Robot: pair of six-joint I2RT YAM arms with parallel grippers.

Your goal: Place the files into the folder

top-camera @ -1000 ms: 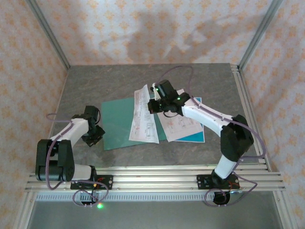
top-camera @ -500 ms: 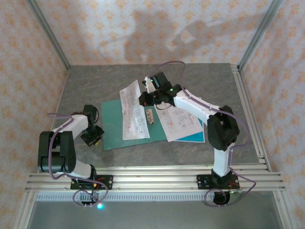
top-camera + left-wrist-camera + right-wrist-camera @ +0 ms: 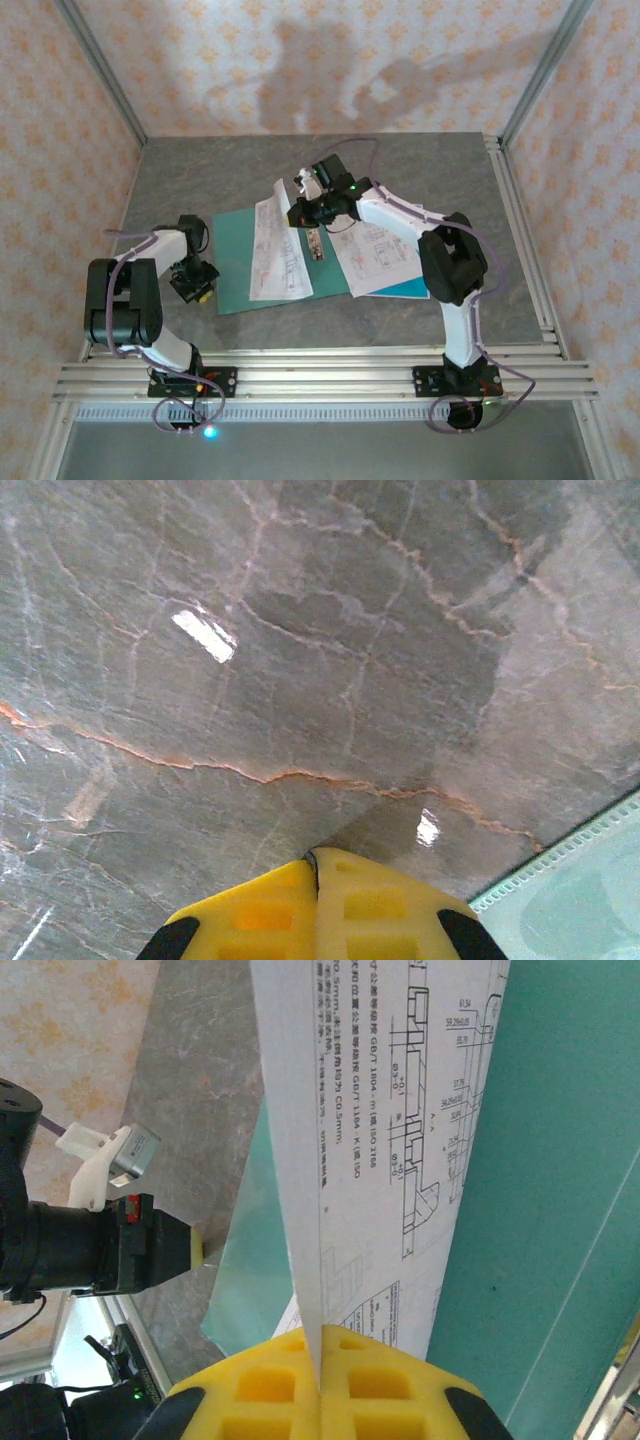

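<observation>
I judge the task about half done: my right gripper pinches one printed sheet above the left cover of the open teal folder, not yet released, a second sheet lies on its right half, and my left gripper waits closed and empty just beside it.

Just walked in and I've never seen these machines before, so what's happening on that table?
The right arm's yellow fingers are pinched shut on a white printed paper sheet, holding it raised over the open teal-green card folder, which lies on the grey marble-patterned table. Another printed sheet lies on the folder's right half. The left arm's fingers are shut and empty, beside the folder's left edge.
</observation>
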